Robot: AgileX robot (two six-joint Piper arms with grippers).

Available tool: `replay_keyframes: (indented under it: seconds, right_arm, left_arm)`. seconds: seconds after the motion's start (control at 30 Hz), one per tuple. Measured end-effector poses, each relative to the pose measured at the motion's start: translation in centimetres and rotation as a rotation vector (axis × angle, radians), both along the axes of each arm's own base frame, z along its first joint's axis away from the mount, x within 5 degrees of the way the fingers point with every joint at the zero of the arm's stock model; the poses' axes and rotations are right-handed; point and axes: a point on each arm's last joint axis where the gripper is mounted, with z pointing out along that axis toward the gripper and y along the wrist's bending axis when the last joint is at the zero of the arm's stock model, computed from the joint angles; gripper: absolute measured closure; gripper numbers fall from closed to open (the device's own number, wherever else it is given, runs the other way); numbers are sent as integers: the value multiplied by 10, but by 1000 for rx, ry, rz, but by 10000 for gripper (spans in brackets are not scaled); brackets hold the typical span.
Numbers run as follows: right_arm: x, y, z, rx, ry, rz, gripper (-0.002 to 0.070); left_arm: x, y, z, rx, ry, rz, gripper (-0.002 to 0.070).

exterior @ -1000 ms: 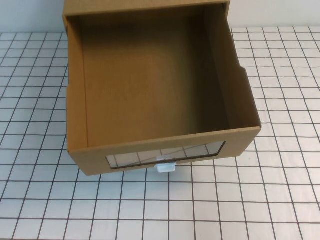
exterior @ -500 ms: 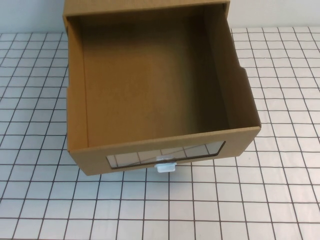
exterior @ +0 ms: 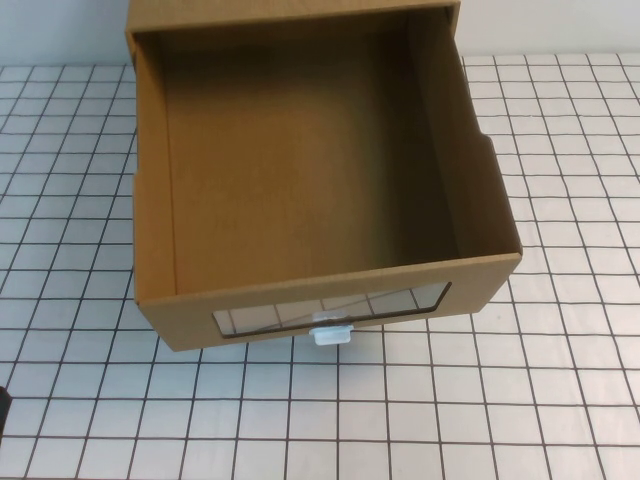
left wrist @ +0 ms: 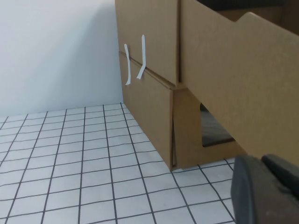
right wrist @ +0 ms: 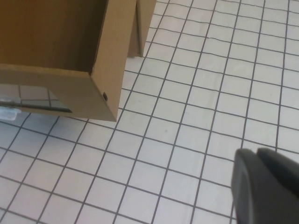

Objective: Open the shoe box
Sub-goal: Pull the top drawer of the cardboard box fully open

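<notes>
**High view.** The shoe box (exterior: pixel 300 20) fills the upper centre of the frame on a gridded table (exterior: pixel 560 400). Its drawer (exterior: pixel 480 230) is drawn out toward the lower edge and shows a bare, empty floor. The front panel carries a clear window (exterior: pixel 330 308) and, just below it, a small white handle (exterior: pixel 332 335). A dark sliver (exterior: pixel 3 405) at the lower left edge is probably part of the left arm. Neither gripper is otherwise visible here.

**Left wrist view.** The left gripper (left wrist: pixel 264 186) hovers low beside the box, near the drawer's side wall but apart from it. The outer sleeve (left wrist: pixel 149 107) and two tape strips (left wrist: pixel 134 63) lie beyond. Whether this gripper is open or closed cannot be told.

**Right wrist view.** The right gripper (right wrist: pixel 264 184), jaws together and holding nothing, hangs over bare table, well apart from the drawer's front corner.

**Judgement.** The box appears to be open, so what is left is to keep both arms clear of it. The drawer overhangs its sleeve, and a light push would likely slide it back or skew it. Any pull-away is therefore best directed outward over the table, not across the front panel or handle.
</notes>
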Motion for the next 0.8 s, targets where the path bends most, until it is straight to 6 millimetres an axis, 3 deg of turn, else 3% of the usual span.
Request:
replay_keyframes:
  seconds: [0.27, 0.43, 0.6, 0.8]
  right_arm:
    - [0, -1, 0, -9, -4, -4, 689]
    - [11, -3, -10, 0, -165, -32, 689]
    - [9, -18, -48, 91, -347, -150, 689]
    - [-18, -31, -102, 126, -492, -233, 689]
  left_arm:
    - [0, 0, 0, 0, 0, 0, 677]
    - [0, 0, 0, 0, 0, 0, 677]
    - [0, 0, 0, 0, 0, 0, 677]
    - [0, 0, 0, 0, 0, 0, 677]
